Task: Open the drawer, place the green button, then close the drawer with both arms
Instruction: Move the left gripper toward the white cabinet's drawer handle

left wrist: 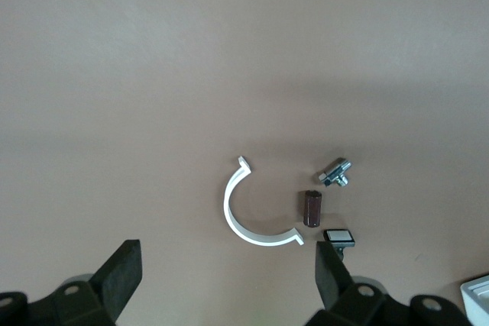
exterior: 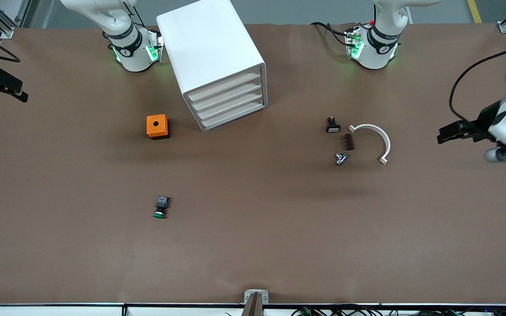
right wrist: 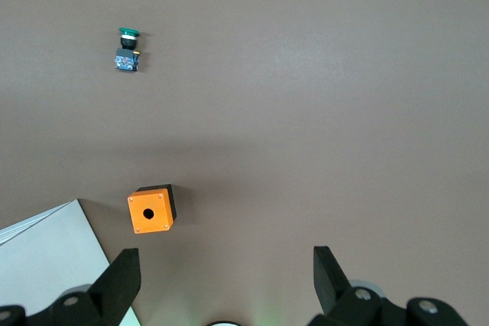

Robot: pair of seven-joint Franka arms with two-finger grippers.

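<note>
The white cabinet (exterior: 211,48) stands between the arms' bases with all four drawers shut; the third drawer from the top (exterior: 231,106) is flush with the others. The button (exterior: 161,207), black with a green cap, lies on the table nearer to the front camera than the orange box; it also shows in the right wrist view (right wrist: 127,53). My left gripper (exterior: 448,133) (left wrist: 229,248) is open and empty, up over the left arm's end of the table. My right gripper (right wrist: 225,257) is open and empty, high over the table near its own base.
An orange box with a hole (exterior: 157,126) (right wrist: 150,211) sits beside the cabinet. A white arc (exterior: 374,140) (left wrist: 256,211), a black part with a white face (exterior: 333,126), a brown piece (exterior: 348,141) and a small metal part (exterior: 340,159) lie toward the left arm's end.
</note>
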